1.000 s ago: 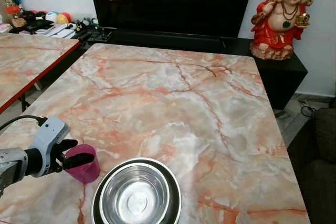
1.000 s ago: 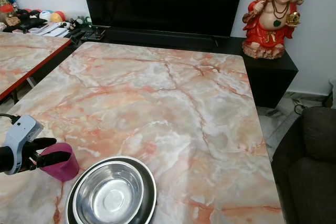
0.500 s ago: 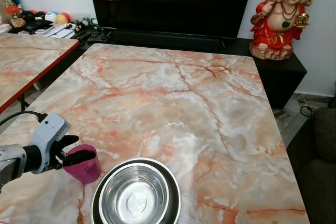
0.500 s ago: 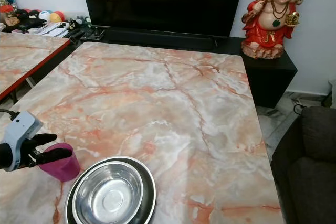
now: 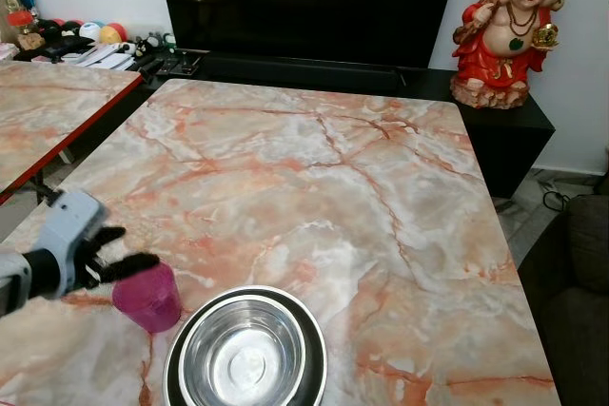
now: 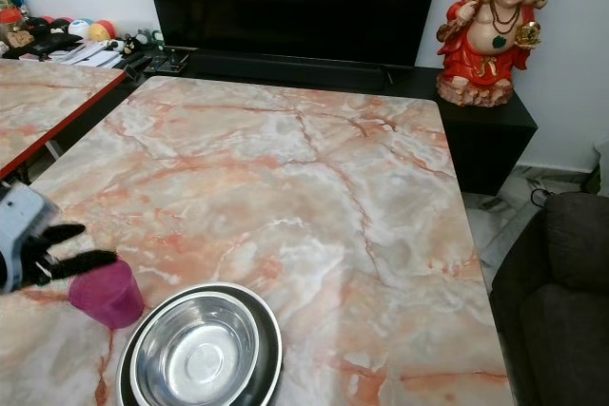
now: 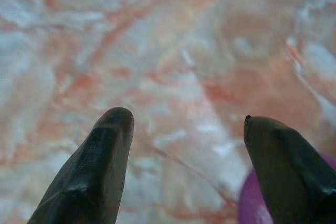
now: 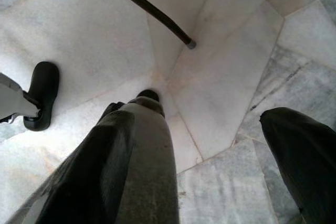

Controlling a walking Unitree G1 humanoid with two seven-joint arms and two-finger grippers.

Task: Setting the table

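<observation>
While the pink cup (image 5: 147, 296) stands upright on the marble surface (image 5: 314, 197), just beside the steel bowl (image 5: 247, 351) on its dark plate (image 5: 318, 354), we see our left hand (image 5: 116, 252) spread open by its rim, gripping nothing; our right hand (image 8: 215, 145) hangs open over the floor (image 8: 94, 30).

You see the left gripper (image 5: 119, 252) between eight and nine o'clock: a pale blue-grey housing, a black wrist section, and two long, tapered, glossy black fingers (image 7: 94, 171).
</observation>
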